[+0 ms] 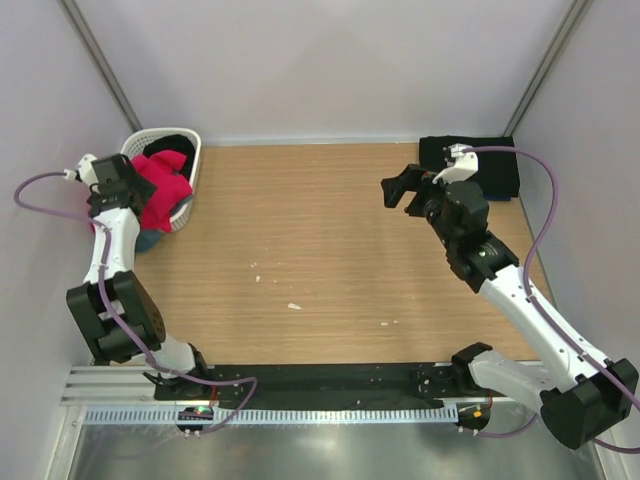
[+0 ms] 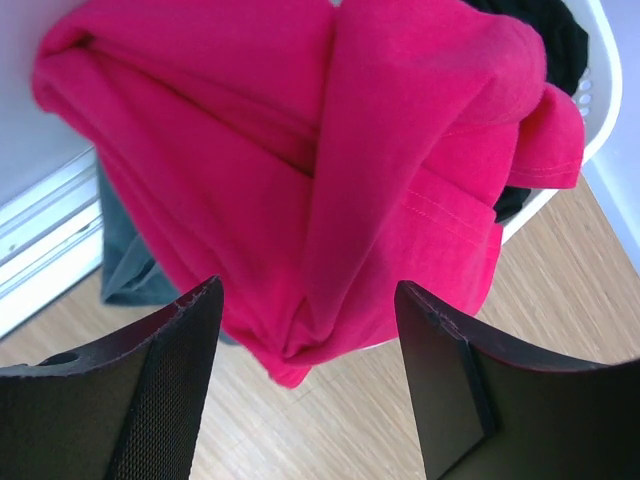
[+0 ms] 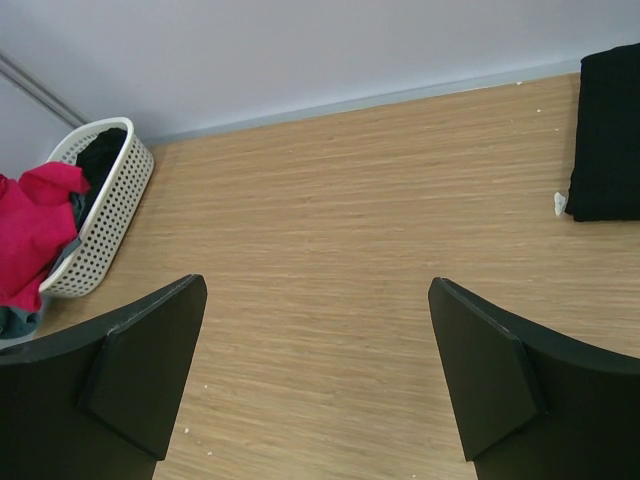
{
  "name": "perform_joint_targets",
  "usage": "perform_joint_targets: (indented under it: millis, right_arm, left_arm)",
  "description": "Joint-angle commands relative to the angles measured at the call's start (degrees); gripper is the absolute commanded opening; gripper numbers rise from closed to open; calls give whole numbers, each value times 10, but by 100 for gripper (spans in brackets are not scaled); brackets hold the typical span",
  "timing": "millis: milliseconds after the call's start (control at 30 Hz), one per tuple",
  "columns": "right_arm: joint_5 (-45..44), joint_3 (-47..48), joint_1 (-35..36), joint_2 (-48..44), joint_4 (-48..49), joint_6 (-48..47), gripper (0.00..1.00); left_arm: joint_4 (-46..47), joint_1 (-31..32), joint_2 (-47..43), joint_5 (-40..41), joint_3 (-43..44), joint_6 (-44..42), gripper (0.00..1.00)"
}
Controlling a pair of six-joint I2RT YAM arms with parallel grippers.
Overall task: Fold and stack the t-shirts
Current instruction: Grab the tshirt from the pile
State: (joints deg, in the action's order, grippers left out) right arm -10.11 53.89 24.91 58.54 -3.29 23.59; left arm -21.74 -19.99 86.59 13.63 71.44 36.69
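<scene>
Two arms show in the top view. At the upper left the left tool (image 1: 128,198) reaches at the red shirt (image 1: 160,190), which spills over the basket (image 1: 188,160) rim and so is the easiest to take. At the upper right the right tool (image 1: 402,190) hangs spread near a folded black shirt (image 1: 495,165), probably the start of the stack.

Left wrist view: the fingers (image 2: 170,380) stand apart at the bottom. The red shirt's lowest fold hangs just above and between them, not yet pinched. A grey-blue shirt (image 2: 125,260) peeks out at the left.

Right wrist view: spread fingers frame the tabletop (image 3: 340,200) middle, likely the room for folding.
</scene>
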Motion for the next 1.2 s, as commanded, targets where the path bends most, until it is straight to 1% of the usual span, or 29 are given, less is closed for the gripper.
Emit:
perform_joint_targets:
  millis: [0, 200, 233, 300, 333, 433, 500, 567, 600, 633, 767, 800, 933, 967, 1033, 1067, 1100, 1167]
  right_arm:
    - [7, 29, 1, -11, 24, -14, 100]
    - [6, 30, 1, -25, 17, -14, 100]
    - [6, 30, 1, -26, 14, -14, 100]
    - [4, 32, 1, -32, 12, -14, 100]
    - [4, 32, 2, -36, 9, -14, 100]
    - [-3, 39, 1, -43, -7, -17, 100]
    - [-8, 41, 1, -44, -15, -16, 100]
    - [-4, 38, 1, -45, -18, -14, 100]
    - [3, 35, 1, -45, -20, -14, 100]
    - [7, 36, 1, -45, -29, -14, 100]
    - [2, 58, 1, -54, -99, -33, 100]
    - [-5, 65, 1, -66, -122, -42, 100]
    - [-25, 81, 1, -88, -153, -62, 100]
    - [-29, 82, 1, -91, -156, -67, 100]
    - [-48, 82, 1, -95, -157, -72, 100]
    - [-55, 85, 1, -96, -157, -69, 100]
    - [-64, 89, 1, -98, -166, -54, 100]
    - [-97, 106, 1, -102, -181, -34, 100]
  left_arm:
    - [146, 7, 11, -4, -17, -42, 70]
    - [176, 5, 45, -62, -4, -59, 66]
    - [188, 6, 52, -67, -6, -61, 59]
    - [200, 6, 62, -67, -10, -70, 48]
    - [200, 6, 68, -65, -7, -73, 31]
    - [178, 3, 77, -70, 6, -65, 0]
    - [187, 2, 43, -89, -13, -61, 0]
    - [205, 3, 11, -89, -24, -53, 0]
    - [205, 2, -28, -89, -28, -50, 0]
    - [205, 4, -45, -97, -33, -44, 0]
    - [205, 11, -152, -132, -65, -28, 0]
    - [207, 20, -193, -133, -69, -33, 0]
    - [194, 44, -276, -205, -52, -31, 0]
    - [190, 56, -290, -230, -27, -29, 0]
    - [180, 107, -312, -259, 5, -31, 0]
    - [167, 128, -316, -270, 48, -37, 0]
    - [153, 174, -316, -270, 75, -51, 0]
    - [120, 219, -310, -269, 121, -58, 0]
